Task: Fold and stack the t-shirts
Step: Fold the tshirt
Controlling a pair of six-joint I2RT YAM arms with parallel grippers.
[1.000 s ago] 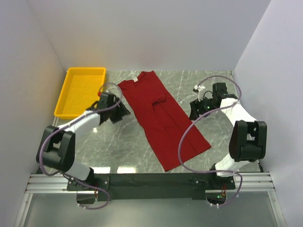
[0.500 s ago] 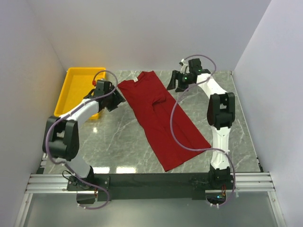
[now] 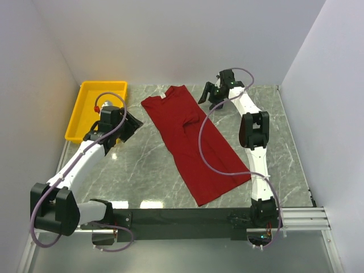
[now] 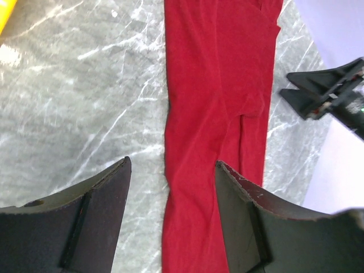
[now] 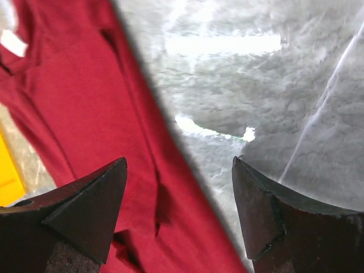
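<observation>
The plain dark red short-sleeved cloth t-shirt (image 3: 190, 142) lay spread flat on the grey-veined marble table (image 3: 142, 165) as a long, narrow strip set on a slant. Its collar end, with a small white neck label (image 3: 163, 96), pointed toward the far wall, and its hem end reached toward the near right of the table. A small raised fold of cloth showed near the middle of its length. Left of the t-shirt's collar end, well apart from it, sat a yellow rectangular plastic tray (image 3: 91, 94) against the side wall. The left gripper (image 3: 134, 121) was between the tray and the t-shirt, just beside the garment's left shoulder. Its two dark fingers (image 4: 96, 216) were spread fairly wide with nothing between them, and in the left wrist view the gap framed the t-shirt's left edge and bare marble. The right gripper (image 3: 206, 96) hung just off the t-shirt's right shoulder at the far end, its arm stretched out along the garment's right side. Its jaws stood wide apart and empty. In the right wrist view they straddled the t-shirt's right edge, red cloth under one finger and marble under the other. The left gripper did not touch the cloth; whether the right gripper touched it could not be told.
</observation>
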